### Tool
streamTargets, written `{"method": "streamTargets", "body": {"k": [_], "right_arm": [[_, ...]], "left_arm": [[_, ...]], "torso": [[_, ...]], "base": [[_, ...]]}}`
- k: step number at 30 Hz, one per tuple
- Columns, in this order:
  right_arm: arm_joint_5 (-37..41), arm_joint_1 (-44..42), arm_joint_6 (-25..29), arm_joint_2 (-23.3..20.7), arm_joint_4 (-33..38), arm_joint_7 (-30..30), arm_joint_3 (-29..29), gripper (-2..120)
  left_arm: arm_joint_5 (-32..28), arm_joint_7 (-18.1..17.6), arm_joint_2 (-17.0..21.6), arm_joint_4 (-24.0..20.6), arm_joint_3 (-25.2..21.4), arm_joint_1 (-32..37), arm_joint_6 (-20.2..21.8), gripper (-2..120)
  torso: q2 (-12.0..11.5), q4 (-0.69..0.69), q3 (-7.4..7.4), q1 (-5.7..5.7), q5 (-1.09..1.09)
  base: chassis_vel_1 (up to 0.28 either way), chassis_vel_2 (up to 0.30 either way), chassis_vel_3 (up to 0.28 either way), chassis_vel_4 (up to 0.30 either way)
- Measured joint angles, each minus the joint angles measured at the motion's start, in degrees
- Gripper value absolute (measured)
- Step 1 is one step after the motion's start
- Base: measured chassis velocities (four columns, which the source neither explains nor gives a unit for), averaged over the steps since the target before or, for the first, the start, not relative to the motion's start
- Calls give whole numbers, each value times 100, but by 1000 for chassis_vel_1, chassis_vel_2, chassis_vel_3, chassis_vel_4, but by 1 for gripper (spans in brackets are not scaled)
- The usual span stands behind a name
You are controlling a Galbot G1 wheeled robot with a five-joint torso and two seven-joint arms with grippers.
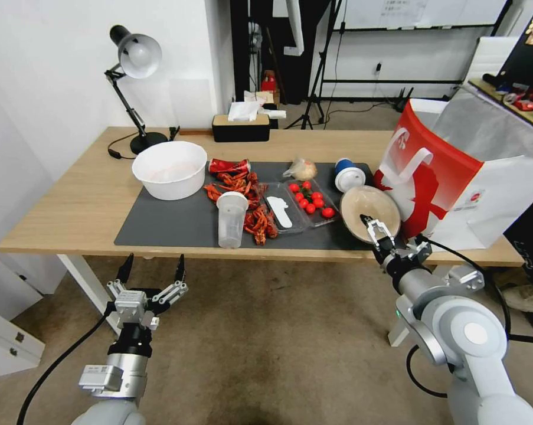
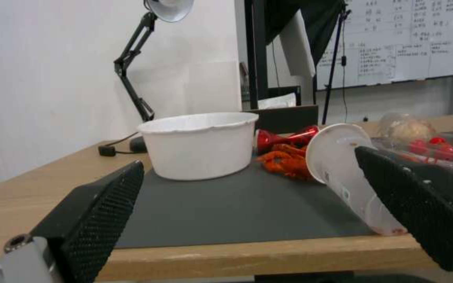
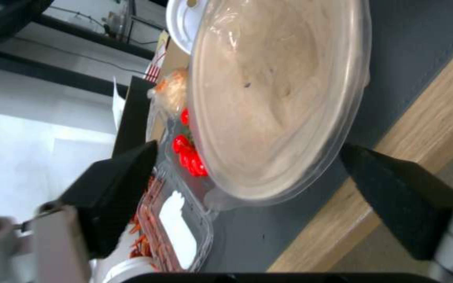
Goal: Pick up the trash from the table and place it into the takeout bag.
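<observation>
The tan paper bowl (image 1: 369, 209), under a clear lid, sits at the mat's front right corner; my right gripper (image 1: 377, 229) hangs open at its near rim. In the right wrist view the bowl (image 3: 273, 98) lies between the spread fingers (image 3: 116, 184), untouched. Behind the bowl stand the blue-and-white cup (image 1: 349, 176) and the small clear food bag (image 1: 301, 169). The red drink can (image 1: 228, 166) lies beside red shells. The clear plastic cup (image 1: 231, 218) lies on its side near the front edge. The takeout bag (image 1: 449, 177) stands open at the table's right end. My left gripper (image 1: 154, 262) waits open below the table (image 1: 71, 206) edge.
A large white bowl (image 1: 169, 169) and a clear tray of red tomatoes (image 1: 310, 200) sit on the dark mat (image 1: 172, 221). A desk lamp (image 1: 133, 65) and a tissue box (image 1: 241, 125) stand at the back. In the left wrist view the clear cup (image 2: 342, 173) is ahead.
</observation>
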Motion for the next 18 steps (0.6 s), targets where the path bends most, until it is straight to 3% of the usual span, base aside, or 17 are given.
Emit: {"method": "streamTargets", "body": {"k": [4,6,18], "right_arm": [[32,16,44,41,-44,86,0,78],[35,-9,74,95,-45,130,7,67],[-8,-83,225,167,-9,183,46,26]], "left_arm": [[-3,-4,-1,6,0,0,-17,100],[-3,-7,-5,17,-2,0,-22,100],[5,-98,-8,-27,-1,44,-129,100]], "torso": [[0,0,0,0,0],[0,0,0,0,0],[0,0,0,0,1]], "base": [[0,0,0,0],[0,0,0,0],[0,0,0,0]]}}
